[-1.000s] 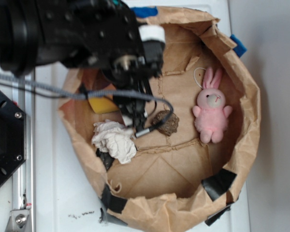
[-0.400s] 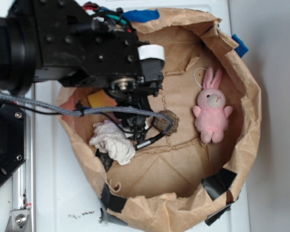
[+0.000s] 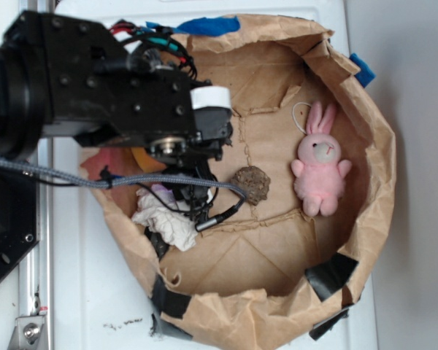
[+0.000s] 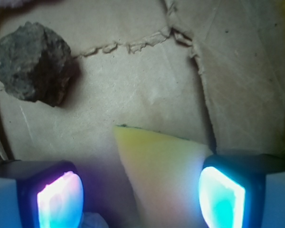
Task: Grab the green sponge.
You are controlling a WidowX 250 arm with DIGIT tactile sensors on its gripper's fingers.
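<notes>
The fingers (image 4: 59, 199) are standing spread apart in the wrist view, one glowing pad at each lower corner, with nothing gripped; the gripper (image 4: 140, 194) is hanging over the sponge (image 4: 159, 178), whose yellow wedge is lying on the paper between the pads, nearer the right one and apparently not touching either. In the exterior view only an orange-yellow sliver of the sponge (image 3: 142, 157) is showing under the arm, near the left wall of the bag (image 3: 376, 138).

Going left to right across the bag's floor: the sponge by the left wall, the white cloth (image 3: 168, 222) towards the lower-left edge, the rock (image 3: 252, 184) near the middle, and the pink bunny (image 3: 320, 171) by the right wall. The bag itself is sitting on a white counter (image 3: 95, 306).

As for progress, the approach is looking largely done: the fingers are straddling the sponge. Lowering, closing and lifting are not yet done, by my reading.

No brand, label or readable writing is showing anywhere.
</notes>
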